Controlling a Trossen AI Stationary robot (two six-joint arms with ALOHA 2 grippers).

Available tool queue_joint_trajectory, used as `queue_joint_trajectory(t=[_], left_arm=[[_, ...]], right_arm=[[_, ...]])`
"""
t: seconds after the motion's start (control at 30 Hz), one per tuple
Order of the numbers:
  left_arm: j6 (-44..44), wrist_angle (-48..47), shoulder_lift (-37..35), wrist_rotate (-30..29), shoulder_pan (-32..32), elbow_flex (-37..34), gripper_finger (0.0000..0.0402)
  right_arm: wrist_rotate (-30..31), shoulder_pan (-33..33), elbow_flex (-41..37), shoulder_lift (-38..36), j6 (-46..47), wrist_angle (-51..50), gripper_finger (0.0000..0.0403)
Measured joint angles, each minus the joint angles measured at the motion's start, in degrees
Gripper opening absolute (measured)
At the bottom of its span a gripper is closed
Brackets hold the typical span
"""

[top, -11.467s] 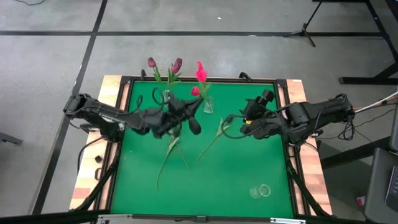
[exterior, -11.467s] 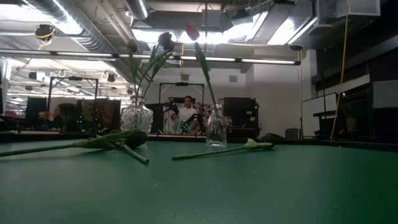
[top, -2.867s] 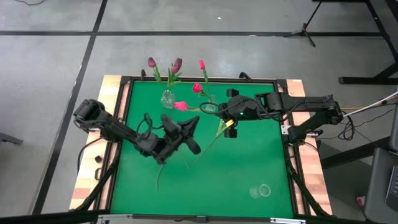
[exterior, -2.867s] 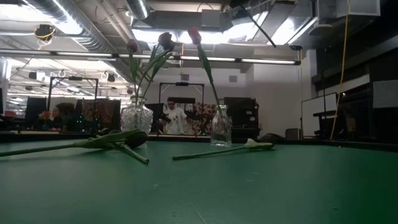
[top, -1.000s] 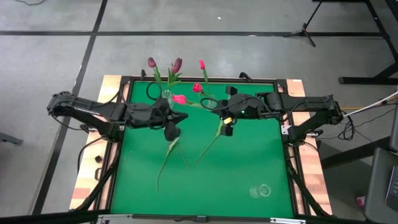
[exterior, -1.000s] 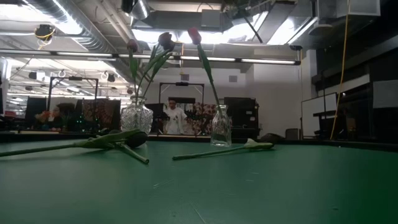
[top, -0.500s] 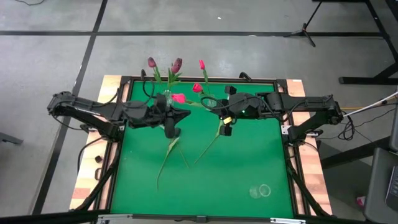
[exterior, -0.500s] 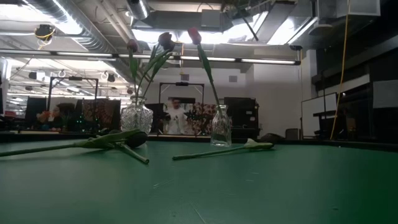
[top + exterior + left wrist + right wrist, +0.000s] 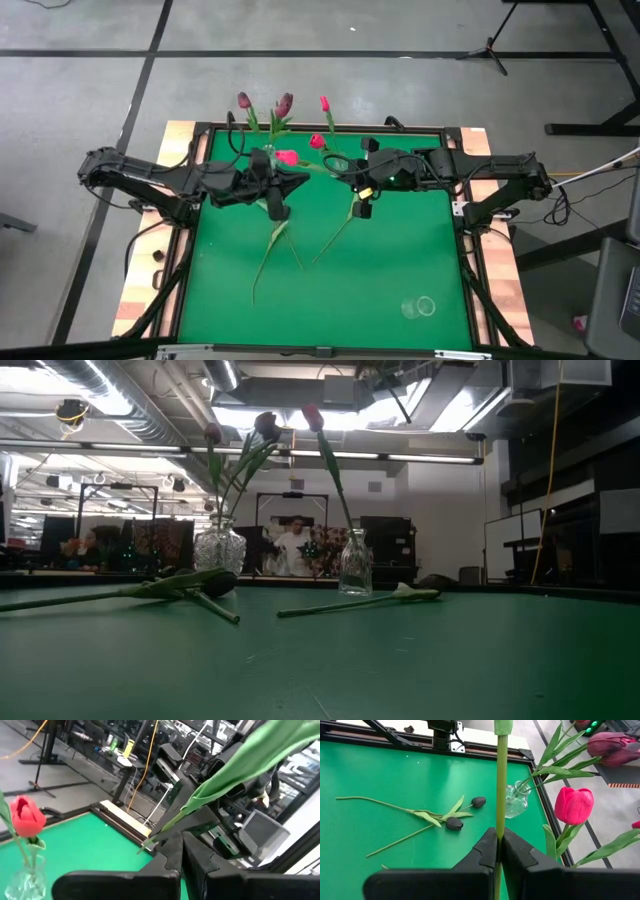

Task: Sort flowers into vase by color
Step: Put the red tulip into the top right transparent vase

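A pink flower [image 9: 288, 158] is being pinched by its stem in the right gripper [image 9: 352, 177], above the mat near the small vase [image 9: 350, 572]. Nothing is being pinched by the left gripper [image 9: 272, 186]. Lowering the pink stem into that vase's neck is probably called for next.
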Motion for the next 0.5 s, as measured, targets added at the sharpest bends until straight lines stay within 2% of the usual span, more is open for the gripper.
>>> queue_joint_trajectory(t=[0.27, 0.4, 0.5], left_arm=[[2.11, 1.08, 0.02, -0.47, 0.59, -0.02, 0.0], [-0.5, 1.07, 0.02, -4.96, 1.05, 0.0, 0.0], [-1.56, 1.08, 0.02, -6.12, 1.09, 0.0, 0.0]], right_arm=[[-0.02, 0.0, 0.0, 0.0, 0.0, -0.02, 0.0017], [-0.02, 0.0, 0.0, 0.0, 0.07, -0.02, 0.0017], [-0.02, 0.0, 0.0, 0.0, 0.07, -0.02, 0.0017]])
